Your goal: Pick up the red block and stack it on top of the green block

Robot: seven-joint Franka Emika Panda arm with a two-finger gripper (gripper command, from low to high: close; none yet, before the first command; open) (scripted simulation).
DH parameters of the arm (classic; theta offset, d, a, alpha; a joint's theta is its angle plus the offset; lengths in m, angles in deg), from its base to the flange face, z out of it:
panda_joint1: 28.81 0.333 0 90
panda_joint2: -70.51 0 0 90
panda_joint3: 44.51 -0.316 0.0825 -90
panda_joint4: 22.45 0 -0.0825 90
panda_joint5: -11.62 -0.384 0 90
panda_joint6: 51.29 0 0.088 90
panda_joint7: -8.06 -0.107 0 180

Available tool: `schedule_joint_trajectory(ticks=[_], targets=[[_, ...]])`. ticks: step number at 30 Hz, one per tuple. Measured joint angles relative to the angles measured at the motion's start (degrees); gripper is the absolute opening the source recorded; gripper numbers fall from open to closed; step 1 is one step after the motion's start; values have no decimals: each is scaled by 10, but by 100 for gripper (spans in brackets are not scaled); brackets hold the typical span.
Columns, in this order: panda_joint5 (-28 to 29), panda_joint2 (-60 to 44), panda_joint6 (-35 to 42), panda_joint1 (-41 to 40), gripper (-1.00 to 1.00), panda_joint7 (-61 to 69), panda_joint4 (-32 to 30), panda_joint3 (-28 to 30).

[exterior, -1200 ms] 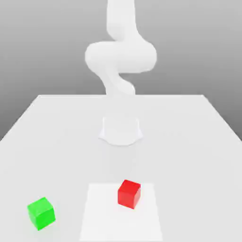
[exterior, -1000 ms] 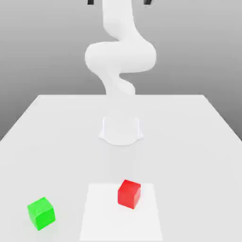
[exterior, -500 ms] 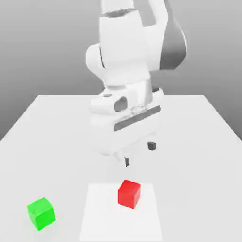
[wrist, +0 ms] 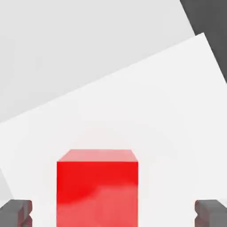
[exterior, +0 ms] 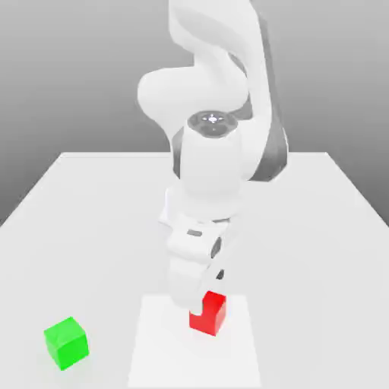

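The red block (exterior: 213, 317) sits on a lighter square patch (exterior: 163, 353) near the table's front, and my hand hides its upper corner on the exterior view's left. My gripper (exterior: 199, 301) hangs right over it. In the hand view the red block (wrist: 97, 188) lies between the two dark fingertips (wrist: 16, 212), with a clear gap on each side, so the gripper (wrist: 113, 214) is open and touches nothing. The green block (exterior: 66, 343) stands alone on the table at the front of the exterior view's left, well apart from the arm.
The white table (exterior: 91, 205) stretches back to a grey backdrop. My arm's upper links (exterior: 216, 152) rise over the middle of the table behind the red block. The dark floor (wrist: 210, 17) shows past the table edge in the hand view.
The arm has swung down from high above the table until the hand hangs just over the red block. Neither block has moved.
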Motion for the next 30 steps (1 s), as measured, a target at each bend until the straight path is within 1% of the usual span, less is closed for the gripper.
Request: schedule_joint_trajectory(ticks=[4, 9, 10, 17, 24, 30], targets=[[-40, -36, -28, -15, 0, 29, 4, -24], [-89, -85, -69, -56, 0, 63, 6, -78], [-91, -90, -74, -62, -100, 64, 6, -85], [-90, -89, -71, -62, -100, 63, 6, -84], [-20, -26, -21, -30, -100, 15, 3, -34], [28, 24, 20, -25, -100, -21, -5, -17]])
